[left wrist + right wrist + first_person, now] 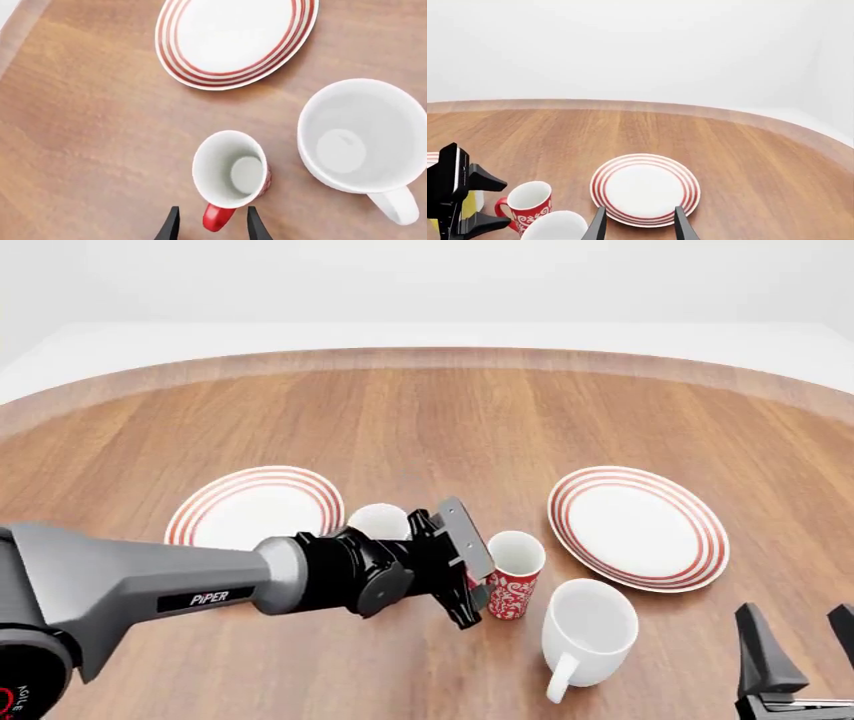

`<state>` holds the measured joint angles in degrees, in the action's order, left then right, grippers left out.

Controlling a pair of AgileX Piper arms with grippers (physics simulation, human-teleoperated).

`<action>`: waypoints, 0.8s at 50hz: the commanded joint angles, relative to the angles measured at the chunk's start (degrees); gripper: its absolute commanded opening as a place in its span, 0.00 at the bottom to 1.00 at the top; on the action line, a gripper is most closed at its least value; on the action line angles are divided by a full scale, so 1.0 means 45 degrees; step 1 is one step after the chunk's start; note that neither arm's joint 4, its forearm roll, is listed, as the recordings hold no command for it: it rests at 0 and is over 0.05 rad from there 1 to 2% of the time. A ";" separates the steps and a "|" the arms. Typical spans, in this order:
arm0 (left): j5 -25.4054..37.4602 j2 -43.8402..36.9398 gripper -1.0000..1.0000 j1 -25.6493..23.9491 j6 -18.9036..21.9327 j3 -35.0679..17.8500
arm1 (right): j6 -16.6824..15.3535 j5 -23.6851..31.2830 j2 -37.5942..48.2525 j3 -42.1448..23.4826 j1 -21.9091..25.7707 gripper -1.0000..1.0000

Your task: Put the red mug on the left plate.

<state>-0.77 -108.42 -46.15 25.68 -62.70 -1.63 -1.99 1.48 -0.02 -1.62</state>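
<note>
The red mug [514,575] with white swirls stands upright on the table between the two plates; it also shows in the left wrist view [230,170] and the right wrist view [530,205]. The left plate [254,505], white with red rings, lies behind my left arm. My left gripper [470,575] is open right beside the mug, and in its wrist view [213,227] the red handle [217,217] lies between its fingers. My right gripper [801,640] is open and empty at the near right [639,225].
A big plain white mug [587,633] stands just near-right of the red mug, also in the left wrist view [360,135]. The right plate [641,527] lies right of the mugs. Another mug [378,522], mostly hidden by my left arm, stands by the left plate.
</note>
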 commanded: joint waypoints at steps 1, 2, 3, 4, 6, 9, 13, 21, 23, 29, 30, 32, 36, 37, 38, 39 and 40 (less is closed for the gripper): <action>-0.0062 -0.0160 1.00 0.0032 -0.0074 -0.0053 | 0.0027 0.0012 -0.0015 0.0000 -0.0034 1.00; -0.0084 -0.0172 1.00 0.0021 -0.0069 -0.0028 | 0.0023 0.0080 -0.0097 0.0000 -0.0032 1.00; -0.0156 -0.0160 1.00 -0.0051 -0.0034 0.0105 | 0.0041 0.0064 -0.0071 0.0000 -0.0048 1.00; -0.0151 -0.0153 1.00 -0.0045 -0.0053 0.0092 | 0.0049 0.0041 -0.0040 0.0000 -0.0057 1.00; -0.0135 -0.0146 1.00 -0.0040 -0.0091 0.0058 | 0.0061 0.0056 -0.0045 0.0000 -0.0073 1.00; -0.0172 -0.0178 1.00 -0.0058 -0.0116 0.0086 | 0.0057 0.0106 -0.0098 -0.0001 -0.0076 1.00; -0.0182 -0.0171 1.00 -0.0073 -0.0178 0.0069 | 0.0073 0.0169 -0.0160 -0.0002 -0.0093 1.00; -0.0183 -0.0048 0.00 -0.0002 -0.0212 0.0027 | 0.0070 0.0230 -0.0227 -0.0003 -0.0104 1.00; -0.0169 -0.0067 0.00 0.0029 -0.0242 -0.0012 | 0.0071 0.0198 -0.0194 -0.0005 -0.0105 1.00; -0.0209 -0.0028 0.00 -0.0008 -0.0279 0.0041 | 0.0053 0.0108 -0.0106 -0.0003 -0.0104 1.00; -0.0220 0.0014 0.00 -0.0034 -0.0318 0.0068 | 0.0054 0.0084 -0.0078 -0.0003 -0.0105 1.00; -0.0227 0.0046 0.00 -0.0050 -0.0329 0.0091 | 0.0049 0.0032 -0.0035 -0.0002 -0.0103 1.00; -0.0248 0.0094 0.00 -0.0041 -0.0335 0.0111 | 0.0040 0.0127 -0.0147 -0.0004 -0.0093 1.00; -0.0228 0.0087 0.00 0.0020 -0.0314 0.0048 | 0.0040 0.0138 -0.0158 -0.0003 -0.0096 1.00; -0.0223 0.0104 0.00 0.0037 -0.0283 0.0036 | 0.0040 0.0140 -0.0157 -0.0004 -0.0094 1.00; -0.0199 0.0138 0.00 0.0064 -0.0283 -0.0003 | 0.0032 0.0160 -0.0185 -0.0004 -0.0089 1.00; -0.0175 0.0216 0.00 0.0036 -0.0252 0.0035 | 0.0030 0.0172 -0.0202 -0.0004 -0.0088 1.00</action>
<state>-1.62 -108.28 -46.16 24.06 -62.33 -1.42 -1.42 0.87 -0.04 -2.05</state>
